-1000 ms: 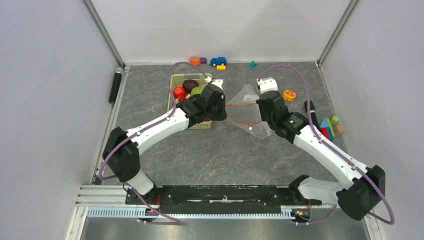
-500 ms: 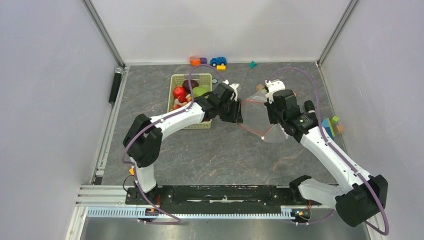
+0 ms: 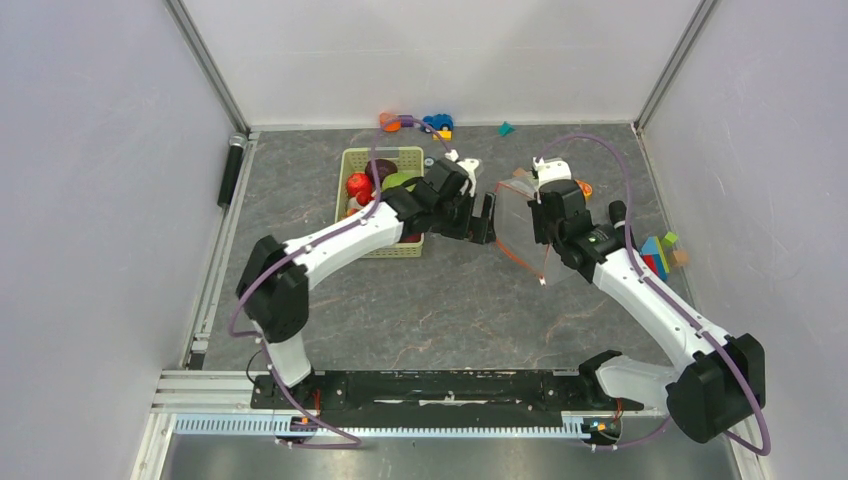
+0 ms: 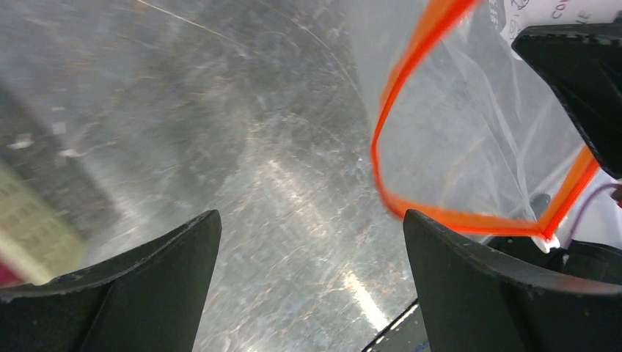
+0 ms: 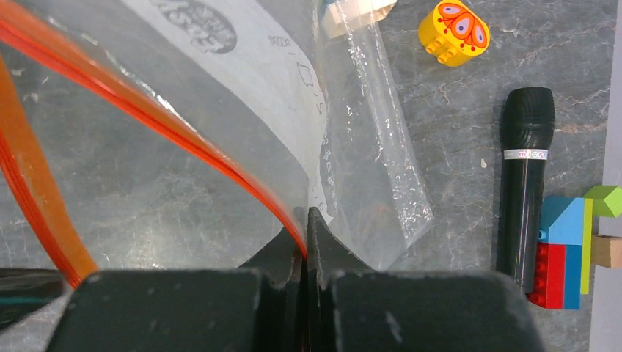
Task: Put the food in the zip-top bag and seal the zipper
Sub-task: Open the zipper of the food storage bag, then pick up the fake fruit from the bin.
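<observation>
- step in hand: getting the zip-top bag (image 3: 518,225) open; no food shows inside it yet.
- the right gripper (image 5: 304,229) is pinched tight on the zipper (image 5: 147,95) edge, holding that edge raised with the mouth turned toward the other arm's fingers.
- the left gripper (image 4: 309,224) is spread wide and holds nothing, just beside the orange mouth loop.
- the food (image 3: 375,182) sits in the green basket (image 3: 400,250), apart from the bag.
- next move, as i judge it: the left gripper must catch the free lip to keep the mouth open, or go and fetch a piece; the limp film may fold shut.
</observation>
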Available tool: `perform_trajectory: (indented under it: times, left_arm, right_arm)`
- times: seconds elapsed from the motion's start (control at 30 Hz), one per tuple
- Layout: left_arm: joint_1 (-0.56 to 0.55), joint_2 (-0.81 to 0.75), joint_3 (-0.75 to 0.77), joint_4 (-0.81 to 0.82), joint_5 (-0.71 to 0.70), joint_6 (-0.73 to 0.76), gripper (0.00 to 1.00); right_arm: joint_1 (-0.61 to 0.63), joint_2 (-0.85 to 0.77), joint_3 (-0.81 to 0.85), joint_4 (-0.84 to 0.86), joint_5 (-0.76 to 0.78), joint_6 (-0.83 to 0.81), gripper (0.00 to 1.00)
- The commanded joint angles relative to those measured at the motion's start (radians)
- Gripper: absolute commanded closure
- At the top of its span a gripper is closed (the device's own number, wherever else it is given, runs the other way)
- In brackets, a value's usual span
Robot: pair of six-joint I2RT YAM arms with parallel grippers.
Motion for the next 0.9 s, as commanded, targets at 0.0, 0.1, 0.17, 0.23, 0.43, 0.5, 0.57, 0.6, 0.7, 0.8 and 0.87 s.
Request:
perform_trajectory:
  times: [0.0, 0.1, 0.17, 0.23, 0.43, 0.5, 0.57, 0.6, 0.7, 0.8, 0.87]
  left_arm:
    - [0.008, -0.174, 0.011, -0.111, -0.213, 0.085, 0.0]
    - [0.022, -0.241, -0.011, -0.151, -0.355, 0.088, 0.0]
    - [0.042, -0.296, -0.041, -0.152, -0.434, 0.086, 0.0]
    - [0.083, -0.33, -0.072, -0.155, -0.468, 0.083, 0.0]
    - [0.259, -0.363, -0.119, -0.223, -0.467, 0.076, 0.0]
    - [0.324, -0.348, -0.15, -0.199, -0.45, 0.093, 0.0]
    - [0.394, -0.314, -0.158, -0.193, -0.411, 0.091, 0.0]
    - [0.427, -0.297, -0.155, -0.196, -0.376, 0.091, 0.0]
    - [0.468, -0.262, -0.158, -0.188, -0.349, 0.106, 0.0]
    - [0.475, -0.245, -0.164, -0.172, -0.35, 0.136, 0.0]
    - [0.481, -0.235, -0.165, -0.171, -0.358, 0.141, 0.0]
  right_arm:
    - [-0.003, -0.016, -0.025, 0.075, 0.053, 0.038, 1.0]
    - [-0.004, -0.02, -0.031, 0.078, 0.065, 0.04, 1.0]
    - [-0.005, -0.02, -0.032, 0.08, 0.062, 0.04, 1.0]
    - [-0.005, -0.02, -0.032, 0.084, 0.048, 0.033, 1.0]
    - [-0.005, -0.013, -0.033, 0.09, 0.009, 0.004, 1.0]
    - [-0.004, -0.01, -0.034, 0.098, -0.012, -0.003, 1.0]
    - [-0.005, -0.001, -0.029, 0.099, -0.024, -0.009, 1.0]
    - [-0.004, 0.004, -0.025, 0.096, -0.028, -0.012, 1.0]
    - [-0.004, 0.008, -0.022, 0.088, -0.031, -0.019, 1.0]
    - [-0.004, 0.005, -0.024, 0.09, -0.034, -0.024, 1.0]
    - [-0.004, 0.007, -0.023, 0.089, -0.036, -0.028, 1.0]
